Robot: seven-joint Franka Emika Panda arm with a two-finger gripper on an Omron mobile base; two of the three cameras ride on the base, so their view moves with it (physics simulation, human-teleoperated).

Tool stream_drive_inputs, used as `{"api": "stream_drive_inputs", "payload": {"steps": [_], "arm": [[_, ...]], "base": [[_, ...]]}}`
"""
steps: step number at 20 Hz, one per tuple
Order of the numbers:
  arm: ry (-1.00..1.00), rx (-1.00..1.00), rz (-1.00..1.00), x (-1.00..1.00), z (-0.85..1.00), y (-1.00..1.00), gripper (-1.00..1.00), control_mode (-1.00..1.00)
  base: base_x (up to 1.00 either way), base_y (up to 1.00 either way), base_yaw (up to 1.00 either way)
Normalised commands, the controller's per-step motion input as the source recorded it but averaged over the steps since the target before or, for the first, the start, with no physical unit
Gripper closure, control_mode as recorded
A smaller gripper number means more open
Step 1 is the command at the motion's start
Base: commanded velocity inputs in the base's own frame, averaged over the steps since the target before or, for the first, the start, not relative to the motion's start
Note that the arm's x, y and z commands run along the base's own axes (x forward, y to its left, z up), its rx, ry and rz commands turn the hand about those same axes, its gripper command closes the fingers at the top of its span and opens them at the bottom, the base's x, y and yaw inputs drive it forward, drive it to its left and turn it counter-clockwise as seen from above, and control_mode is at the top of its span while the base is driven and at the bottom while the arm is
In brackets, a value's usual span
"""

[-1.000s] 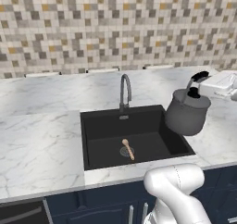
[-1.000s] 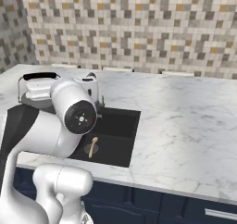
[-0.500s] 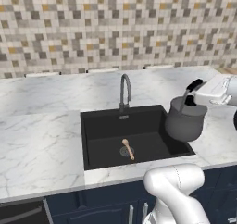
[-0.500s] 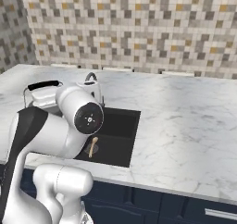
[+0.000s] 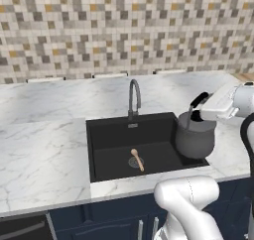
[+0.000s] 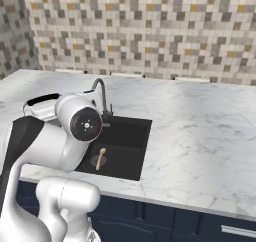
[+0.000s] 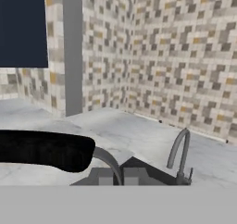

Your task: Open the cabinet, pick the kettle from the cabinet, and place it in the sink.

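The grey kettle (image 5: 194, 139) hangs by its black arched handle (image 5: 198, 100) over the right end of the black sink (image 5: 114, 135), its base about level with the rim. My gripper (image 5: 203, 108) comes in from the right and is shut on that handle. In the hand view the black handle (image 7: 44, 149) crosses just above my gripper (image 7: 119, 177). The handle's grey curved metal arm bends beside it. The faucet (image 7: 178, 154) stands ahead. A dark navy face of the cabinet (image 7: 23, 26) shows at top left. From the right base my arm covers the kettle's body, leaving its handle (image 6: 41, 99) in sight.
A wooden utensil (image 5: 137, 159) lies on the sink's floor near the drain. The gooseneck faucet (image 5: 134, 97) rises at the basin's back edge. White marble countertop (image 5: 44, 150) runs on both sides, with tiled wall behind. Navy drawers (image 5: 99, 223) sit below the counter's front.
The kettle has come down and a little to the left, toward the sink's right end. My hand has swung further into the left base view from the right.
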Motion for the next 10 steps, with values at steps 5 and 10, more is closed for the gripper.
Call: {"api": "stream_drive_inputs", "payload": {"steps": [5, 10], "arm": [[0.08, -0.03, 0.0, 0.0, -0.26, 0.1, 1.0, -1.0], [0.09, 0.0, 0.0, 0.01, -0.23, 0.06, 1.0, -1.0]], "base": [[0.0, 0.0, 0.0], [0.0, 0.0, 0.0]]}}
